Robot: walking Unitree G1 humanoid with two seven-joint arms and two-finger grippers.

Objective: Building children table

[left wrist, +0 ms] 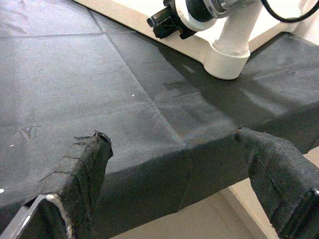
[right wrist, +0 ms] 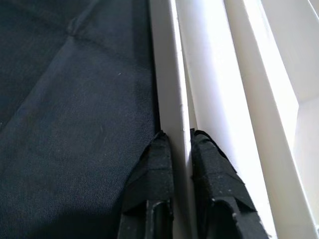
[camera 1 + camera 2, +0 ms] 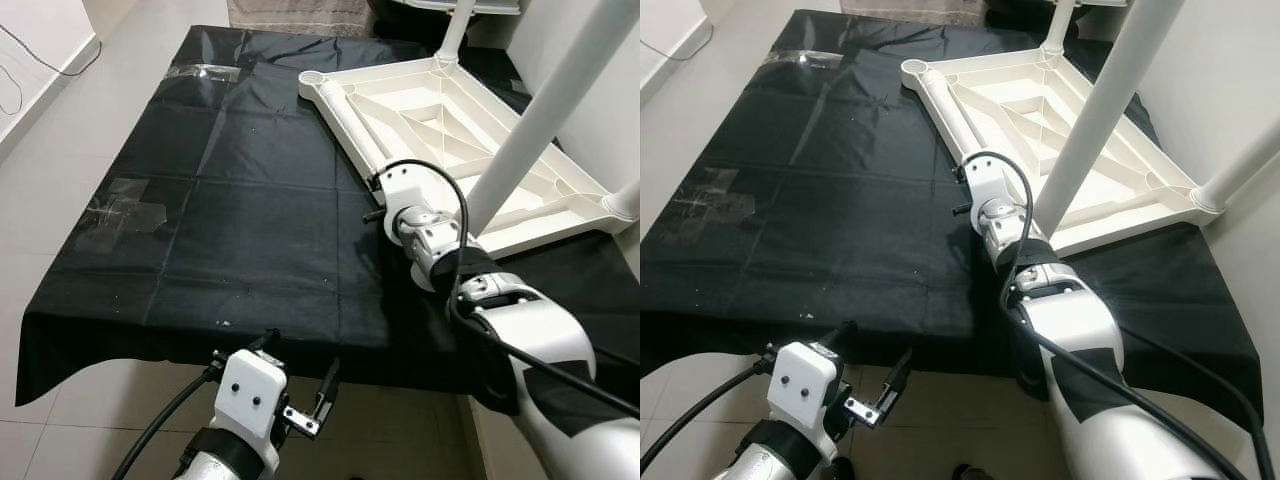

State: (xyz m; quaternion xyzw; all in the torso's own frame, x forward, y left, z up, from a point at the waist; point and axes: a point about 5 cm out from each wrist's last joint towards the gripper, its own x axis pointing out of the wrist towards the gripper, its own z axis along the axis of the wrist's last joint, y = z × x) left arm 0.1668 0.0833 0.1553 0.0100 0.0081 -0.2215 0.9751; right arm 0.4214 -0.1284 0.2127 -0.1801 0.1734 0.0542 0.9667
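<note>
Risk first: the white tabletop [image 3: 440, 120] lies upside down on the black-clothed desk [image 3: 200, 200], w/ three legs already standing up from it: one near leg [image 3: 540, 110] just beside the right arm, one at the far corner [image 3: 455, 30], one at the right edge [image 3: 625, 195]. The far-left corner socket [image 3: 312, 78] looks unfilled, so by my read the build isn't finished. The right end effector [image 2: 182, 149] grips only the thin outer rim of the tabletop, a narrow pinch. If it pulls or lifts from there, the rim could slip out of the pads, or the whole top could slide on the loose cloth [image 3: 820, 170] and drag it into folds. The tall legs make the piece top-heavy; tilting at one edge could swing them toward the wall. The cable [image 3: 455, 220] loops close to the near leg, possible snag.

Right end effector: fingers nearly together, clamped on the rim, one pad each side, touching both faces.

Left end effector [image 1: 184, 164]: fingers spread wide, holding nothing, hanging off the near edge of the desk, well apart from the tabletop.
</note>
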